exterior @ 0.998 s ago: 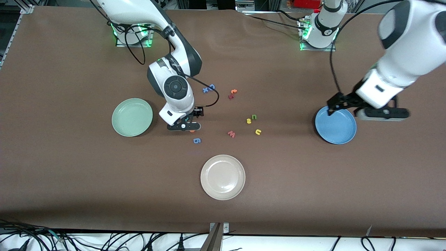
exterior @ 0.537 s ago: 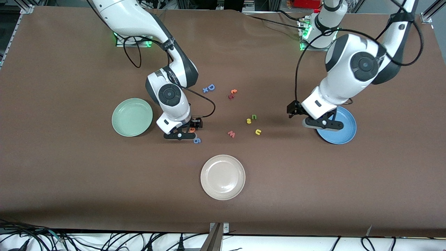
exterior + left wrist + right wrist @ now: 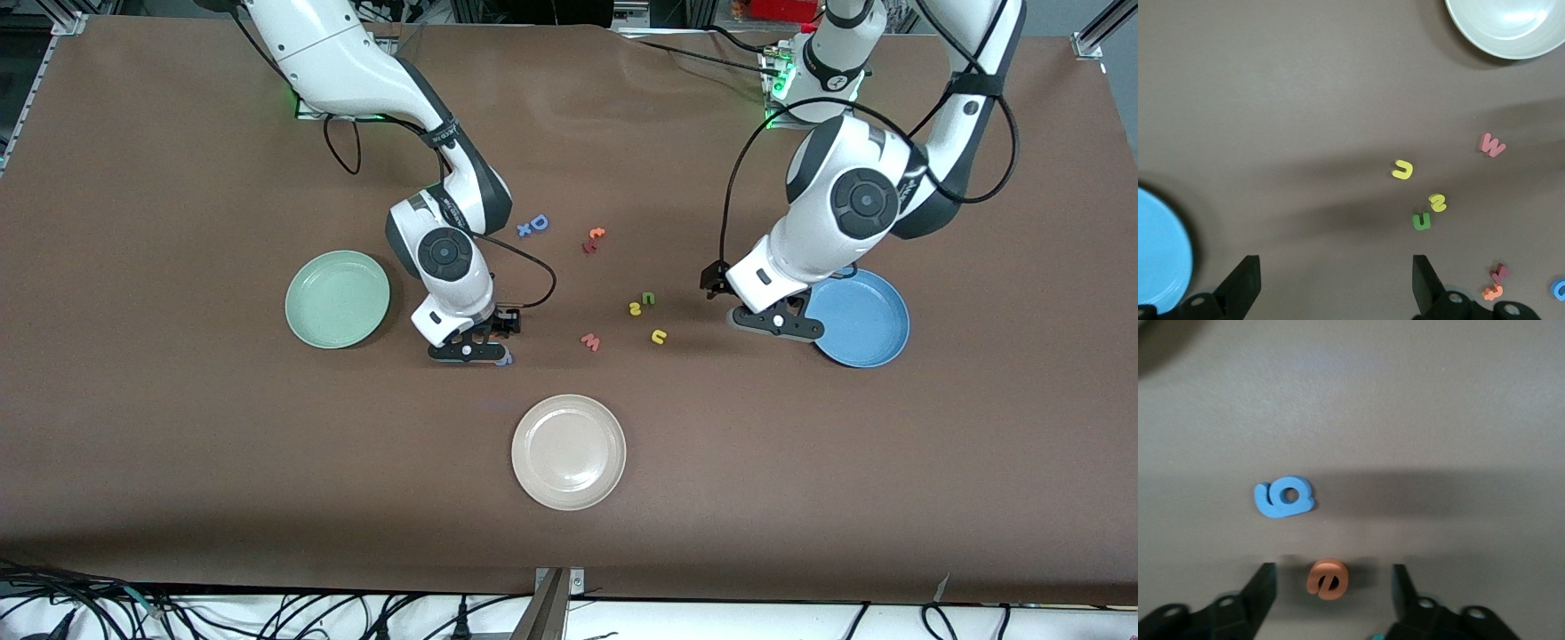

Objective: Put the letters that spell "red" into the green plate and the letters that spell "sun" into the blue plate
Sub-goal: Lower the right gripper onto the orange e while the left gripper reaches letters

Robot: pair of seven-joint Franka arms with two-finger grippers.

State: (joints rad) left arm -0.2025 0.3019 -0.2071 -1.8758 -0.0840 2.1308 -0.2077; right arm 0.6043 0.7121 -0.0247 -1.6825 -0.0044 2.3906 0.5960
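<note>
The blue "6" piece [image 3: 1284, 497] lay just beside the orange "e" [image 3: 1328, 579], which sat between the spread fingers of the right end effector [image 3: 1331, 590] (not pinched). The left end effector [image 3: 1331, 283], spread too, hung over bare tabletop [image 3: 800, 462] near the blue plate [image 3: 867, 342].

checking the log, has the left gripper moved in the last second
Yes. The left gripper has come off the blue plate toward the table's middle; it now hangs over bare table between the plate and the yellow u, fingers open.

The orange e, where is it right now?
The orange e lies on the table between the right gripper's open fingers, beside the blue 6-shaped piece.
</note>
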